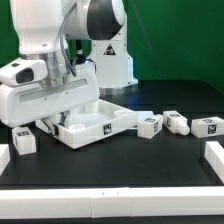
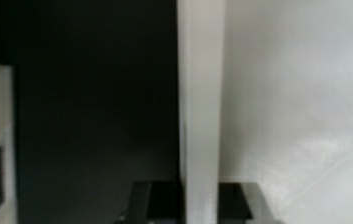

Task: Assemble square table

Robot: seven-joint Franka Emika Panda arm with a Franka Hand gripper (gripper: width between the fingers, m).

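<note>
While my arm is reaching down over the black table, my claw is pressing shut on a thin upright edge of the slab. The wrist view is showing that white edge running straight between my two dark fingers. The slab is lying near the middle of the table, toward the exterior view's left, and it is looking bare: I am seeing no leg standing in any corner hole. One leg is lying apart from it on the exterior view's left, and three more legs are sitting in a loose row just off its corner on the exterior view's right, tags showing. I am judging the job to be only starting: the slab is being gripped, probably for positioning, while all the leg fitting is waiting. Plain white blocks are sitting at the table's near corners.
</note>
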